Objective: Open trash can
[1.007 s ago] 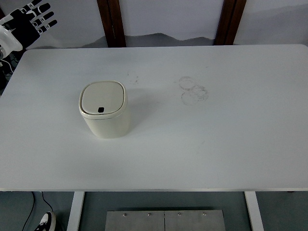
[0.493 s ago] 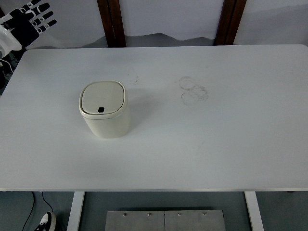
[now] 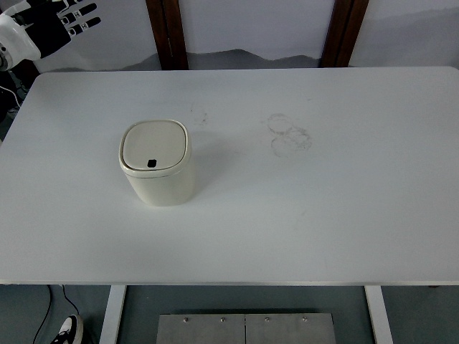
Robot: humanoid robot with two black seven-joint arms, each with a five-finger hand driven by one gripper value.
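Observation:
A small cream trash can (image 3: pixel 156 163) stands upright on the white table (image 3: pixel 301 215), left of centre. Its lid lies flat and closed, with a small black button near its front edge. My left hand (image 3: pixel 61 25), black with white joints, hovers at the top left corner of the picture, beyond the table's far left corner and well away from the can. Its fingers are spread and hold nothing. My right arm does not show.
Faint ring stains (image 3: pixel 288 135) mark the table right of centre. Two dark wooden posts (image 3: pixel 166 32) stand behind the far edge. Below the front edge I see a table leg, a cable and a shoe (image 3: pixel 67 331) on the floor.
My left hand has shifted up and to the right, with part of it now cut by the top edge. The can has not moved.

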